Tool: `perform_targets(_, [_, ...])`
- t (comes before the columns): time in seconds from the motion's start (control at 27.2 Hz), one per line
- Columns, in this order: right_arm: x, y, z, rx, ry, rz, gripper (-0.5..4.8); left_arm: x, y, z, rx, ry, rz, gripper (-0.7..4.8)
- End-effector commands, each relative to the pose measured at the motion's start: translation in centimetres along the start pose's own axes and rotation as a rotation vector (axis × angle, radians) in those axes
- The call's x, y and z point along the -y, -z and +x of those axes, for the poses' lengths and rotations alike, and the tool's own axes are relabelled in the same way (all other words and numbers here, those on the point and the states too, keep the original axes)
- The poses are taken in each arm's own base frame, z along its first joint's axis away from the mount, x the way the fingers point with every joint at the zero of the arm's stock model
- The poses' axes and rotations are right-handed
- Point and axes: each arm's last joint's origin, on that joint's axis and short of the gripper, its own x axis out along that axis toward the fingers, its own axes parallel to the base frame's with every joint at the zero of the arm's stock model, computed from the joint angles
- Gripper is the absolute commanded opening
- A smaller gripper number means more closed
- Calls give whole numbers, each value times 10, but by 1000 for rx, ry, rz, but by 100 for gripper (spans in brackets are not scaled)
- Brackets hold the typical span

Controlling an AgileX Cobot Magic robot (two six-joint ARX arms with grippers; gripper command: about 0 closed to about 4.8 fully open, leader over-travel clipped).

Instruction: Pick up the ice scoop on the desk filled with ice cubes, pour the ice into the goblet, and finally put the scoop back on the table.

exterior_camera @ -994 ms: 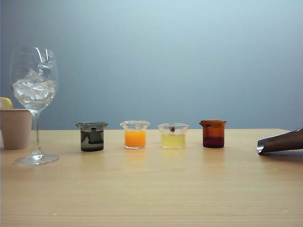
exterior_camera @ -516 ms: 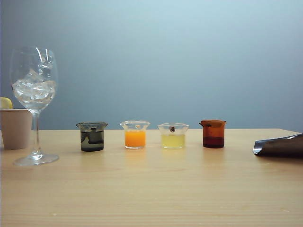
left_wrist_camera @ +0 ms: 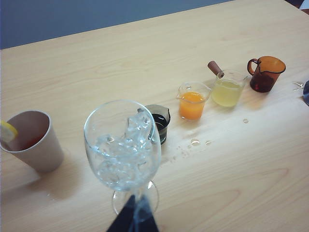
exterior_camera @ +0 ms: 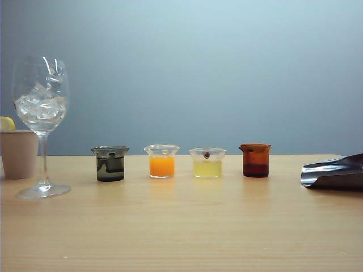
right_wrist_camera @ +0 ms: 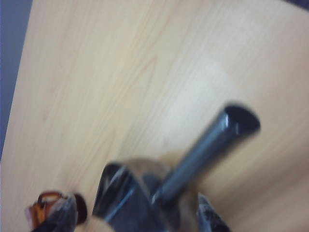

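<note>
Steel gleams at the far right of the light wood surface (exterior_camera: 181,226), where the ice scoop (exterior_camera: 334,173) now lies flat by itself; half a second ago it sat a touch differently, and a second ago it was tilted with its mouth down, so we judge it has just been set down. In the right wrist view the scoop's rod handle (right_wrist_camera: 207,150) points up toward the camera with the right claw (right_wrist_camera: 135,212) spread wide, its blurred fingers apart on either side and pinching nothing. The ice cubes (exterior_camera: 41,106) fill the bowl of the goblet (exterior_camera: 41,127), which stands at the far left beside a paper cup (exterior_camera: 19,153). The left claw (left_wrist_camera: 133,218) hangs well above the table, shut on nothing. Pouring and returning look done to us
</note>
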Motion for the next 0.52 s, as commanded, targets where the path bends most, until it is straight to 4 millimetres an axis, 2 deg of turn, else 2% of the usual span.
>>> perform_targets(0.04, [-7, 7, -18, -7, -9, -44, 300, 0, -2, -1, 21, 6, 2, -5])
perform_targets(0.11, [-10, 11, -29, 5, -13, -64, 253, 0, -2, -2, 21, 9, 2, -5])
perform_targets(0.15, [-12, 13, -35, 13, -21, -72, 201, 1, -3, -2, 23, 21, 2, -5])
perform_targets(0.18, [-16, 17, -44, 29, -38, -97, 101, 1, -3, -2, 26, 41, 0, -5])
perform_targets(0.26, [-22, 22, -53, 44, -60, -131, 27, 1, -3, -2, 26, 44, -17, -5])
perform_targets(0.33, [-27, 27, -62, 61, -90, -168, -3, 1, -3, -2, 27, 44, -33, -5])
perform_targets(0.52, [-42, 44, -81, 80, -159, -334, -2, 1, -5, -1, 45, 26, -26, -5])
